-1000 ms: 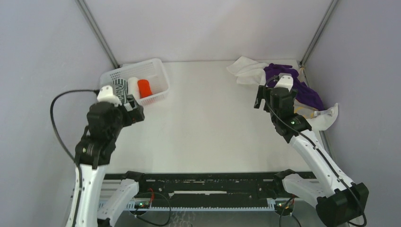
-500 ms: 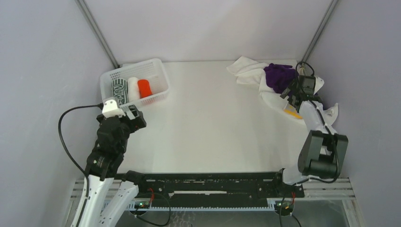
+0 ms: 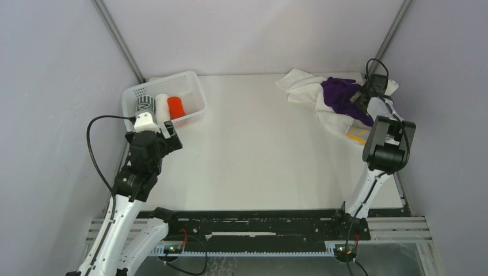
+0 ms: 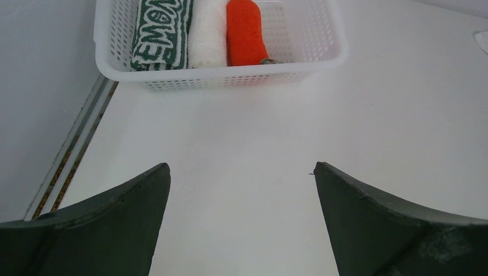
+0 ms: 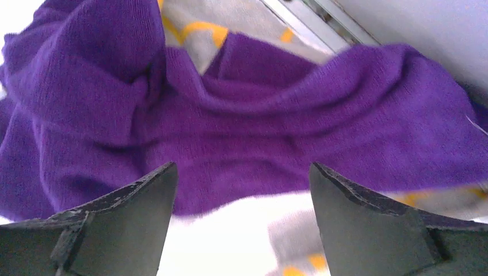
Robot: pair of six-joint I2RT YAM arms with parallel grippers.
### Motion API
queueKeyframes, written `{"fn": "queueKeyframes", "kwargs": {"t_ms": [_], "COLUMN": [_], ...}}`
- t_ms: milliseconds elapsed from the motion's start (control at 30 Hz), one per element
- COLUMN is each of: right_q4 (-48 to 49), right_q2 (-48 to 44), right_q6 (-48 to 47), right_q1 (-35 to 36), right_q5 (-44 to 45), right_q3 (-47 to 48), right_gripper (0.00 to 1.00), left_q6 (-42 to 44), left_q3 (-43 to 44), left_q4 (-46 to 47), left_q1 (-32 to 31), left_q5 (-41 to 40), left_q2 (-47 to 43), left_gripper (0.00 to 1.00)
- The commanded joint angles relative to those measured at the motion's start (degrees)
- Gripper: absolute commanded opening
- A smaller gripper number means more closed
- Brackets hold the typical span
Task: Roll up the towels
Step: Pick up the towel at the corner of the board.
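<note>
Your right gripper point(image 5: 240, 172) is spread wide with nothing pinched, right over the purple towel point(image 5: 230, 126). That towel lies crumpled on the pile at the far right corner of the table point(image 3: 259, 155), on top of a white towel point(image 3: 299, 83) and a yellow-and-grey towel point(image 3: 357, 134). Your left gripper point(image 4: 240, 172) is wide too and empty, above bare table just in front of the basket point(image 4: 230, 76). Three rolls lie in it side by side: green-and-white roll point(image 4: 161, 34), white roll point(image 4: 208, 31), orange roll point(image 4: 246, 34).

The step looks like picking the purple one off the pile. Come down on a raised fold and pinch purple only, not the patterned cloth under it. Lift slowly and check nothing else rides up. Drag it to the open middle of the table and spread it flat before rolling. Bring the left gripper over to pin one edge. Main risk is two towels lifting together.
</note>
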Motion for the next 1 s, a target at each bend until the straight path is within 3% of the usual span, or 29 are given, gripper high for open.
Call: {"fn": "queueKeyframes", "kwargs": {"t_ms": [0, 100, 233, 333, 433, 600, 967], "right_q4": [-4.73, -7.82, -14.03, -16.7, -18.45, -16.76, -15.09], "right_q2": [8.31, 12.55, 17.98, 20.47, 21.75, 18.7, -3.86], "right_q6": [2.31, 4.01, 5.34, 5.86, 6.5, 6.13, 2.39], "right_q1": [-1.01, -2.33, -3.61, -4.64, -5.31, -5.2, -0.01], "right_q5": [0.64, -0.29, -1.98, -4.26, -6.4, -7.36, -3.3], "right_q3": [12.29, 18.16, 26.19, 29.25, 30.45, 28.69, 30.07], "right_gripper": [0.82, 0.68, 0.66, 0.57, 0.41, 0.01, 0.0], "left_q6": [1.31, 1.25, 1.14, 1.13, 1.21, 1.17, 0.63], "left_q3": [-0.6, -0.68, -0.78, -0.78, -0.84, -0.97, -1.62], "left_q4": [2.33, 2.22, 2.21, 2.28, 2.26, 2.38, 2.48], "left_q1": [-0.17, 0.33, 0.97, 1.15, 1.24, 1.41, 1.37], "left_q5": [-1.24, -1.12, -0.84, -0.66, -0.49, -0.32, -0.25], "left_q2": [0.41, 0.53, 0.52, 0.42, 0.19, -0.43, -3.88], "left_gripper": [1.0, 1.0, 1.0, 1.0, 1.0, 1.0, 1.0]}}
